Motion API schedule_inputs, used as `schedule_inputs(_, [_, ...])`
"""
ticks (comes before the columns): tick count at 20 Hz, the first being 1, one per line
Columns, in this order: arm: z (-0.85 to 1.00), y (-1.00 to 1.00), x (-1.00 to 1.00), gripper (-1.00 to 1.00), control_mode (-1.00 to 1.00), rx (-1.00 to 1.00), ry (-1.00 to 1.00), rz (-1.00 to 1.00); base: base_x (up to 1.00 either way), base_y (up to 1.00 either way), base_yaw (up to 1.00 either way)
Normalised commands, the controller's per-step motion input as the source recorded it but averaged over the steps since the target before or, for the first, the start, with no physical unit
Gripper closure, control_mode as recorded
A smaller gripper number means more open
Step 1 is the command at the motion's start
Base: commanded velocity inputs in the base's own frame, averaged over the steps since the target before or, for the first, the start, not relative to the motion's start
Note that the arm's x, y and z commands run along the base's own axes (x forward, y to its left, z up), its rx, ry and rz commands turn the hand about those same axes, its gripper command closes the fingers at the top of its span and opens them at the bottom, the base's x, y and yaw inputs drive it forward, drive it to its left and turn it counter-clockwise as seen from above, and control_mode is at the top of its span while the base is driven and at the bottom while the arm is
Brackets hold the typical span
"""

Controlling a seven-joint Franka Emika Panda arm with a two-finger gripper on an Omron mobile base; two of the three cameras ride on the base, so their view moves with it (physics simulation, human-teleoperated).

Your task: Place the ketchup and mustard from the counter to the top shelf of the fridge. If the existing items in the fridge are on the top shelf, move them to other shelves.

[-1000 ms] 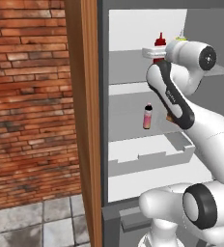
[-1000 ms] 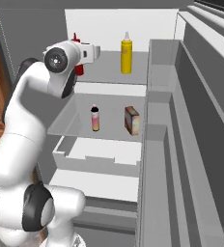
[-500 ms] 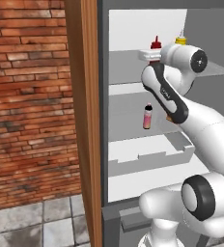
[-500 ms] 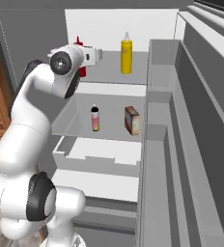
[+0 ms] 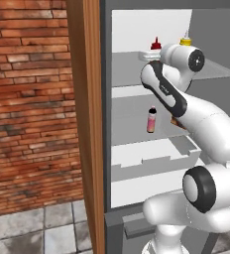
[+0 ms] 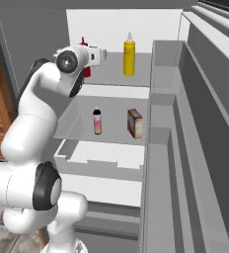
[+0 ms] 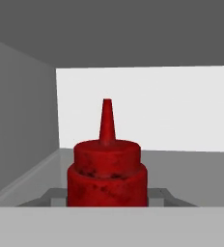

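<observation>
gripper (image 6: 97,56) level, clamped on upright ketchup (image 7: 107,171) over top shelf (image 6: 136,79).

One small all-red squeeze bottle with a pointed nozzle (image 6: 85,63) stands in the grey fridge (image 6: 166,99). One yellow squeeze bottle with a pale nozzle (image 6: 129,54) stands to its right. One small pink bottle with a black cap (image 6: 97,121) stands on the shelf below, and one reddish-brown box with a pictured front (image 6: 134,123) sits to its right. That makes three bottles and one box. Two flat grey shelves carry things: the top shelf (image 6: 111,74) and a lower shelf (image 6: 116,133). One white drawer tray (image 6: 99,158) lies beneath them.
</observation>
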Motion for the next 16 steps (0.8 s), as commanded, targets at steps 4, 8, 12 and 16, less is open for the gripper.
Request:
schedule_inputs(4, [-0.38,0.0,0.16,1.0,-1.0,0.0,0.06,0.0,0.0,0.0,0.0])
schedule_inputs(8, [-0.32,0.0,0.15,1.0,-1.0,0.0,0.03,0.0,0.0,0.0,0.0])
schedule_inputs(12, [-0.12,0.0,0.15,1.0,-1.0,0.0,0.0,0.0,0.0,0.0,0.0])
schedule_inputs(16, [0.0,0.0,0.14,1.0,-1.0,0.0,0.0,0.0,0.0,0.0,0.0])
